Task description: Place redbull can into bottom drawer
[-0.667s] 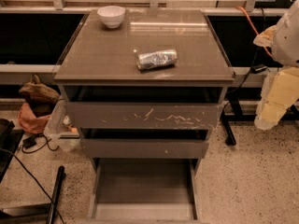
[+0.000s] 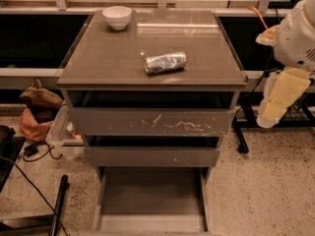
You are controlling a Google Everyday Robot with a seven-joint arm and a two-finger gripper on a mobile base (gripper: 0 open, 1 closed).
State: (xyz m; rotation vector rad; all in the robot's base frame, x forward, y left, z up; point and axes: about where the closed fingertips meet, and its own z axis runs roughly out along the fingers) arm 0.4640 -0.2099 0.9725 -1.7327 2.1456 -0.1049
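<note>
The redbull can (image 2: pixel 165 63) lies on its side, silver and shiny, near the middle of the grey-brown cabinet top (image 2: pixel 98 58). The bottom drawer (image 2: pixel 152 200) is pulled out at the foot of the cabinet, and its flat grey floor is bare. My gripper (image 2: pixel 276 101) hangs at the right edge of the view as a cream-coloured piece under the white arm (image 2: pixel 298 33). It is beside the cabinet's right side, higher than the cabinet top, well apart from the can. It holds nothing that I can see.
A white bowl (image 2: pixel 117 17) stands at the cabinet top's back left corner. The scratched top drawer (image 2: pixel 152 122) and the plain middle drawer (image 2: pixel 152 156) are slightly open. A brown bag (image 2: pixel 37 107), a plastic bin (image 2: pixel 64 136) and cables (image 2: pixel 29 181) lie on the floor at the left.
The arm and gripper have shifted slightly to the left, toward the cabinet. The can, bowl and drawers have not moved.
</note>
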